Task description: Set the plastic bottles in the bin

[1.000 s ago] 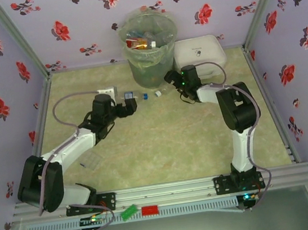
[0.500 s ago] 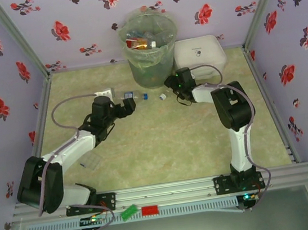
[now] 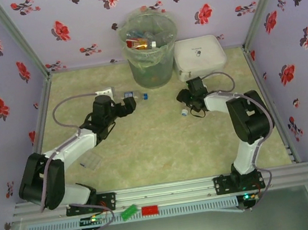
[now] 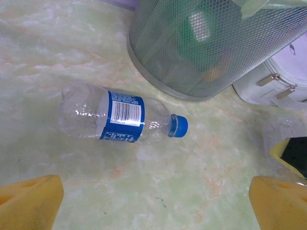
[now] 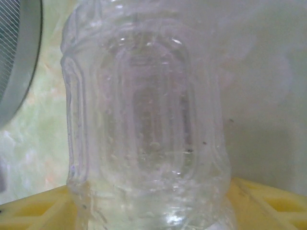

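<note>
My left pincer (image 4: 153, 203) is spread wide, its yellow fingers (image 4: 29, 201) at the bottom corners of the wrist view and nothing between them. Just above it, left of centre in the frame, a clear bottle (image 4: 120, 117) lies on its side with its blue cap (image 4: 178, 126) pointing right. Its blue label carries a white barcode panel. The rest of the print is too small for me to read.

My right pincer (image 5: 158, 213) is clamped on a second bottle (image 5: 148, 129), clear and ribbed, with no label on the side facing me. From above, that pincer (image 3: 186, 106) sits right of centre with the bottle's pale cap end at its lower left.

The bin (image 3: 149, 47) stands at the top centre against the back wall, its grey mesh (image 4: 211, 43) lined with a clear bag. Several bottles (image 3: 141, 43) lie inside it, one with a red-orange label. A white case (image 3: 200, 52) sits just right of the bin. A crushed clear bottle (image 3: 90, 161) lies at the lower left beside my left arm.

The table (image 3: 164, 147) is pale green and marbled. The walls (image 3: 90, 21) are lilac with red and dark flowers.
</note>
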Robot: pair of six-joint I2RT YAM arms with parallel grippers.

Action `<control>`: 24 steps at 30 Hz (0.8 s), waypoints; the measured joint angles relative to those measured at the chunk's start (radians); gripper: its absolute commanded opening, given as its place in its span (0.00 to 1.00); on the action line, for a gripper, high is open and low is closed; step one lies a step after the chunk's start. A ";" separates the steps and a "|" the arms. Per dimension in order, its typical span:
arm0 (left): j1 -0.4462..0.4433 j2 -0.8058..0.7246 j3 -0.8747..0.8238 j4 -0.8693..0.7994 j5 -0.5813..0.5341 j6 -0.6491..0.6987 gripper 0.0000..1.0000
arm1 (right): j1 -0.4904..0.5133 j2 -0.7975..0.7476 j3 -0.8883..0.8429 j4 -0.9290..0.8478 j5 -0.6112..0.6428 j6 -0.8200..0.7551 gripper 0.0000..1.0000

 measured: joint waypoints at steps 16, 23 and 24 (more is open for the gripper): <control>0.024 0.015 0.013 0.001 0.000 -0.022 1.00 | -0.003 -0.109 -0.010 -0.142 0.043 -0.127 0.51; 0.078 0.015 0.014 0.028 0.000 -0.050 1.00 | -0.006 -0.277 0.092 -0.192 0.032 -0.233 0.46; 0.088 0.015 0.013 0.034 0.000 -0.059 1.00 | -0.006 -0.288 0.130 -0.196 0.030 -0.251 0.46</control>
